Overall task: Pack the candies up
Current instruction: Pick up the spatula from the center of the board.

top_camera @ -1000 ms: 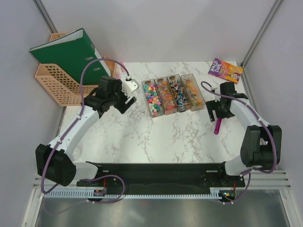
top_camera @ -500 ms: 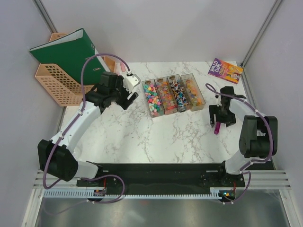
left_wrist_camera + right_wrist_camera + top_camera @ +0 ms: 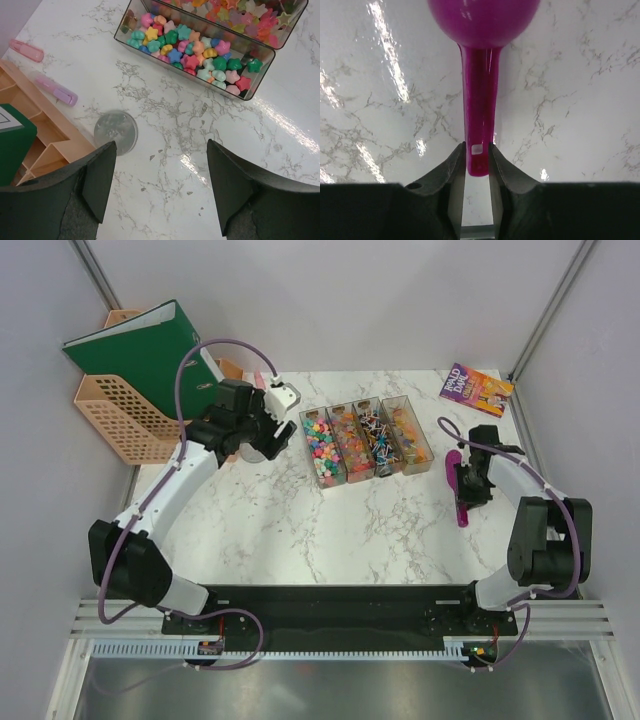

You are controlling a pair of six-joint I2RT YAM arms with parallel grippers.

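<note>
Candies [image 3: 365,438] fill several clear trays side by side at the table's back centre; star-shaped candies [image 3: 195,47] show in the left wrist view. My left gripper [image 3: 260,436] [image 3: 160,162] hangs open over bare marble left of the trays, with nothing between its fingers. A small clear round jar [image 3: 115,131] stands just beyond the left finger. At the right, my right gripper [image 3: 469,486] [image 3: 477,155] is closing on the end of the purple scoop's [image 3: 455,460] [image 3: 480,115] handle, the bowl pointing away from the wrist.
A peach basket [image 3: 120,420] [image 3: 47,135] holding a green binder [image 3: 150,355] stands at the back left. A pink and a lilac clip lie beside it. A book [image 3: 476,388] lies at the back right corner.
My right gripper has come down and is closing on the scoop's handle. The left arm has shifted towards the back of the table, near the round jar.
</note>
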